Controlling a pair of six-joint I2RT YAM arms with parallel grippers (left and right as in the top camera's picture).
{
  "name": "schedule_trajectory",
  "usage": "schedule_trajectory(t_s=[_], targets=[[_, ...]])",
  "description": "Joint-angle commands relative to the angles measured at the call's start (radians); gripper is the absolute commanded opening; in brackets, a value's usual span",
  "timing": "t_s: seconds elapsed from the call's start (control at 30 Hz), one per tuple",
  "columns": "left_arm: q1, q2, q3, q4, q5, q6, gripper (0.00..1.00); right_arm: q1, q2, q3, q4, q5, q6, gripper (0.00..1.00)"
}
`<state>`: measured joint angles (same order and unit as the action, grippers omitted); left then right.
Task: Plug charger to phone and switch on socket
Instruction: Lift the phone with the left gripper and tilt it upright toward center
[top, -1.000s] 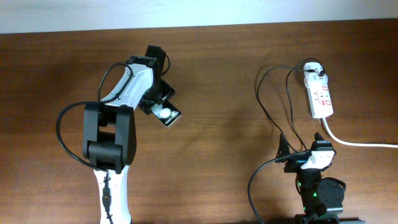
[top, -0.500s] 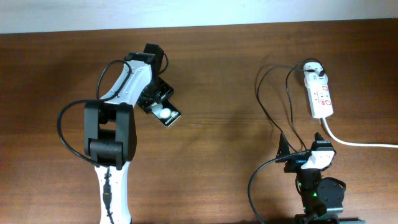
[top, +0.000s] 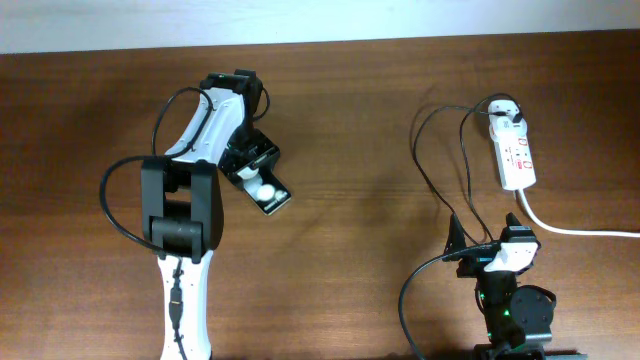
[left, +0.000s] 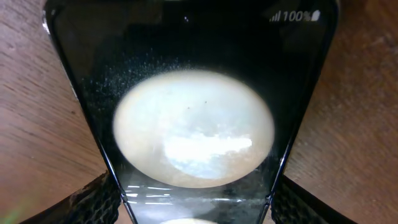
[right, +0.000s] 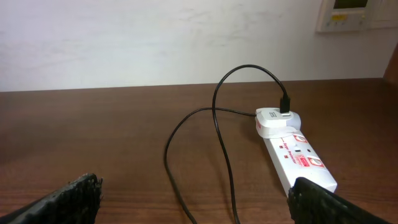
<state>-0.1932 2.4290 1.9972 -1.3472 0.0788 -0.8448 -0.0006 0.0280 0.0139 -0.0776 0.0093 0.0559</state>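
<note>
From above, the left arm reaches up the left half of the table and bends over at the end. The left claw (top: 250, 168) is clamped on the sides of the phone (top: 268, 190). The phone is held slanted just above the wood, well away from every edge.

The left wrist camera shows more. It looks straight down at the phone from very close, so one big white circle fills the dark screen, with tiny white marks in the top corner. A dark finger (left: 93, 202) presses on each lower side.

The right arm is folded low by the near edge, on the right. The right claw (top: 484, 226) is wide apart with nothing in it. Its camera looks across the table to the socket (right: 298, 163), toward the far right corner. The charger (right: 215, 124) is plugged into the socket's end, and its black wire loops over the wood.

Only the top view shows the thick white cord (top: 570, 230) running off the right edge.
</note>
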Motion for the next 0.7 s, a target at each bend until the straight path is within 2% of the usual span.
schedule_trajectory(t_s=[0.0,0.23,0.67], targets=[[-0.006,0.072,-0.072,-0.02,-0.087,0.025,0.66,-0.006,-0.002,-0.008,-0.004,0.002,0.004,0.99],[-0.007,-0.08,-0.072,-0.048,-0.087,0.035,0.62,-0.006,-0.002,-0.008,-0.004,0.002,0.003,0.99],[-0.007,-0.412,-0.072,-0.106,-0.084,0.114,0.64,-0.006,-0.002,-0.008,-0.004,0.002,0.004,0.99]])
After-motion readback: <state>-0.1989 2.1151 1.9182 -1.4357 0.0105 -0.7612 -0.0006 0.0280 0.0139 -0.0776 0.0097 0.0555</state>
